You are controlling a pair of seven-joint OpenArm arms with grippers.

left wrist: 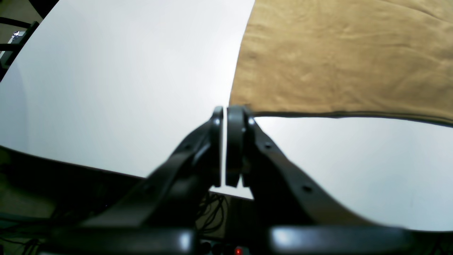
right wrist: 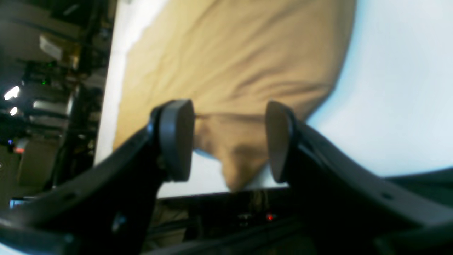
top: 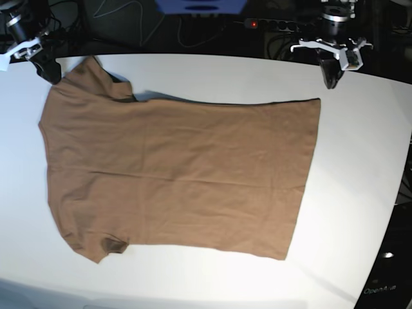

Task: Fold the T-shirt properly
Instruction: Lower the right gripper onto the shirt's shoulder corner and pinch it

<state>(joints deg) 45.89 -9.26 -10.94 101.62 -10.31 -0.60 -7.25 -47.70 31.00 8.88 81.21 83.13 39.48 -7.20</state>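
Observation:
The tan-brown T-shirt [top: 180, 167] lies spread flat on the white table [top: 360, 193], neck end to the left and hem to the right. My left gripper [top: 332, 78] hangs at the back right, just off the hem's far corner. In the left wrist view it [left wrist: 224, 115] is shut with nothing in it, and the cloth corner [left wrist: 244, 102] lies right past its tips. My right gripper [top: 49, 69] is at the back left by the far sleeve. In the right wrist view it [right wrist: 228, 140] stands open above the sleeve [right wrist: 240, 148], with its pads [right wrist: 177, 138] apart from the cloth.
The table's back edge runs close behind both grippers. Beyond it are cables, a power strip [top: 270, 24] with a red light and a blue object [top: 201, 6]. Bare white table shows right of the hem and along the front.

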